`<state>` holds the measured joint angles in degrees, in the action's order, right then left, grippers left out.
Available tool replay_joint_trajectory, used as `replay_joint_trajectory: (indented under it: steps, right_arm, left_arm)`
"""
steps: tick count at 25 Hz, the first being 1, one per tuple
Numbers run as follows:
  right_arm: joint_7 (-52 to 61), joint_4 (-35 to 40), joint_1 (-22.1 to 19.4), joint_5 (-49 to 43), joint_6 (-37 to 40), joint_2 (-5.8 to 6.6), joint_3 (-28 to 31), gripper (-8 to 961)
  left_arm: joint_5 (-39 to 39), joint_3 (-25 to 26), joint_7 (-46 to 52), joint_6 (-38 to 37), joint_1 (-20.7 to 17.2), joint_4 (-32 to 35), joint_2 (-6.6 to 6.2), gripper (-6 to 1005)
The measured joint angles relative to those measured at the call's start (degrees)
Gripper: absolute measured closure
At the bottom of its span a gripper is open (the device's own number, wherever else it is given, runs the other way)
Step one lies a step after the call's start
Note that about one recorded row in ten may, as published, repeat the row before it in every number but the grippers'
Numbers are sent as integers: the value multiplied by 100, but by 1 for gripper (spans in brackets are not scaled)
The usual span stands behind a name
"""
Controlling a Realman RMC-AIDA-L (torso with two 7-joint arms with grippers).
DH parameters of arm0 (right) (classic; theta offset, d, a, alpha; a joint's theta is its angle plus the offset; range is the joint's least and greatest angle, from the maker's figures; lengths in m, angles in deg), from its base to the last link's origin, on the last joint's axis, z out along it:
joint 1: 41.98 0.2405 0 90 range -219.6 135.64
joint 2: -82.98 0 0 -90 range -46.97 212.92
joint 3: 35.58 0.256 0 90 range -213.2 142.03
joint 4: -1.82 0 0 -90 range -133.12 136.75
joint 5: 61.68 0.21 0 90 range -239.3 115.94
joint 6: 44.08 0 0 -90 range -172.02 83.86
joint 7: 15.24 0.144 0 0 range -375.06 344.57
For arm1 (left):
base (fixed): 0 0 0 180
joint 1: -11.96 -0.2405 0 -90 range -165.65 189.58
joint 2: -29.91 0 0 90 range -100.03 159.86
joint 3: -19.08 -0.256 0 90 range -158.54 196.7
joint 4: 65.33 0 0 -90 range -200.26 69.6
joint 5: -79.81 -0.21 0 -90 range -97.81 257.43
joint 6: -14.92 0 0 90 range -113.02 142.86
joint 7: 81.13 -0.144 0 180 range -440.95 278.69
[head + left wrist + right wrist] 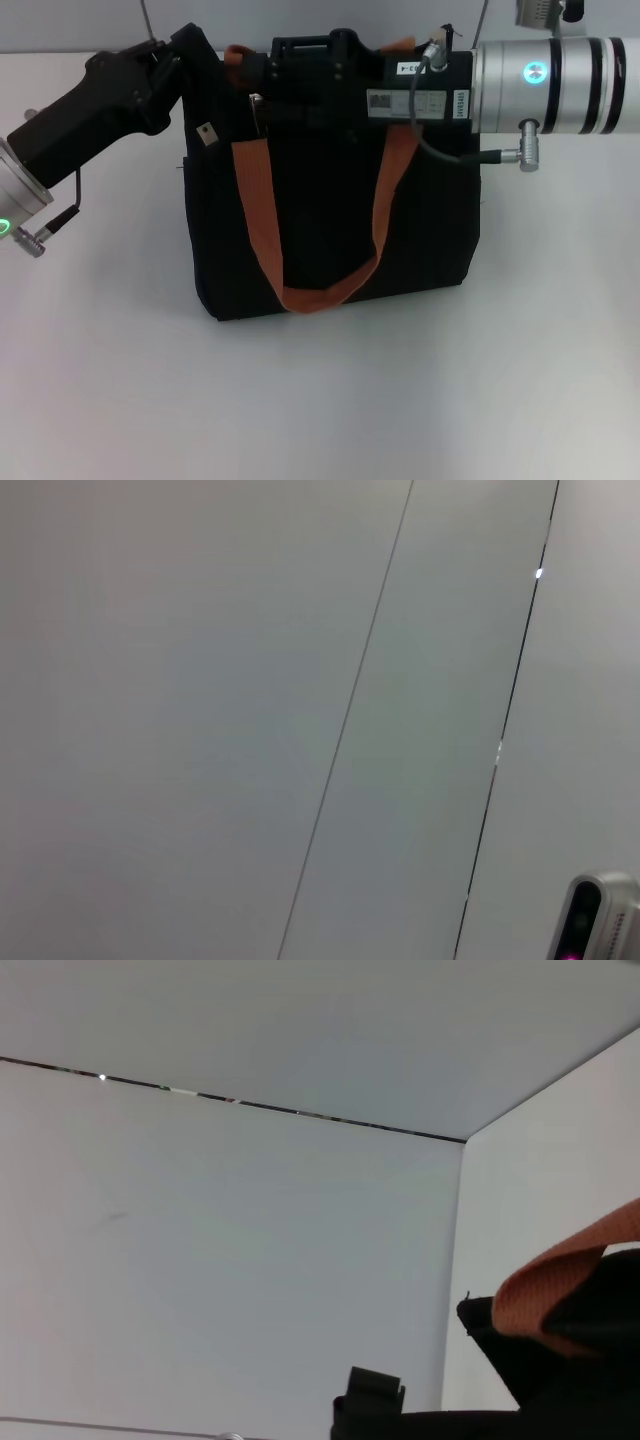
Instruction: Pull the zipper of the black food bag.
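Note:
The black food bag (330, 220) stands upright in the middle of the white table, its orange-brown handles (325, 290) hanging down its front. My left gripper (185, 62) is at the bag's top left corner, where the fabric is drawn up into it. My right gripper (262, 78) reaches in from the right and lies along the bag's top edge, near the left end. A small off-white tab (207, 133) hangs just below the left corner; I cannot tell if it is the zipper pull. The zip line is hidden under the right arm. The right wrist view shows a handle (560, 1285) and the bag's edge (570, 1390).
The white table (320, 400) spreads around the bag. The right arm's silver forearm (560, 85) and its cable (450, 150) hang over the bag's right top. The left wrist view shows only wall panels and a small grey device (592, 920).

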<state>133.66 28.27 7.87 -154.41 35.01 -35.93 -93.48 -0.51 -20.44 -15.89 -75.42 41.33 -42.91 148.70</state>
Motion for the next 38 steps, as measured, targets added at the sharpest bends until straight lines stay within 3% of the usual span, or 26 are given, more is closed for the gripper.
replay_joint_trajectory:
  steps: [11,19,25,33,38]
  right_arm:
    - [-616,470,-198,-56,134,-6,-44,350]
    - [-3349,711,-596,206,488,-47,-62,350]
    - [-4760,701,-791,210,469,-82,-110,351]
    - [-5235,985,-830,179,439,-69,-152,351]
    - [-5108,1255,-865,169,383,-59,-475,351]
  left_arm:
    - [-1,32,-1,6,8,0,3,966]
    - [-3,32,-90,-247,8,3,-2,966]
    - [-4,30,-128,-438,80,48,7,966]
    - [-5,-9,-124,-403,239,52,23,966]
    - [-5,-13,-115,-336,327,53,23,966]
